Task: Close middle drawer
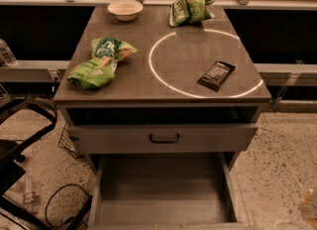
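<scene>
The tool (pixel 309 208) shows only as a pale sliver at the near right edge, low over the floor. It is right of the cabinet and apart from it. Whether it is open or closed: cannot tell. Nothing is seen in its hold. It is probably off to the side because the approach has not begun.

The middle drawer (pixel 161 189) is pulled far out towards the near side, with its bare tray floor exposed. Its front is cut off at the near edge. Judged: not yet closed. The push should land on that front and run straight towards the far side.

The top drawer (pixel 163 138) sits out slightly and overhangs the tray's far end. An approach from above risks catching it.

On the worktop (pixel 136 87), none needed for the task:
- green bags (pixel 94 73), left
- another bag (pixel 190 10), far
- white bowl (pixel 125 10), far left
- dark packet (pixel 216 76), inside a light ring
</scene>
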`<move>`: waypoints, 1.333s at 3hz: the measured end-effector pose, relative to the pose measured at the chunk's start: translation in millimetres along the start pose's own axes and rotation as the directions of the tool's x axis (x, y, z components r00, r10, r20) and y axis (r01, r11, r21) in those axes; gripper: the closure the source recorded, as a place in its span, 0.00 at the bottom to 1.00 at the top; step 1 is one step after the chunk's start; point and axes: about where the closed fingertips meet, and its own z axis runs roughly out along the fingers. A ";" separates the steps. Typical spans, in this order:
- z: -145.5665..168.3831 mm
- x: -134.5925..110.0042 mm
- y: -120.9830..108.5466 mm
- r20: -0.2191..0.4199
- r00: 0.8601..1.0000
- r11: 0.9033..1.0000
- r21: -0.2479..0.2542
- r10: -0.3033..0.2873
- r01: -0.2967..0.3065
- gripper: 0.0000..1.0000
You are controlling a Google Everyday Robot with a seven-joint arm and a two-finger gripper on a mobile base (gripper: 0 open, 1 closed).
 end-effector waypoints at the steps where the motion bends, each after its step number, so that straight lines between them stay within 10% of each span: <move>1: 45.0 -10.3 29.4 -0.063 0.998 1.000 0.010 -0.012 0.013 1.00; 4: 188.4 -45.2 95.5 0.099 0.993 0.986 -0.146 -0.065 0.079 1.00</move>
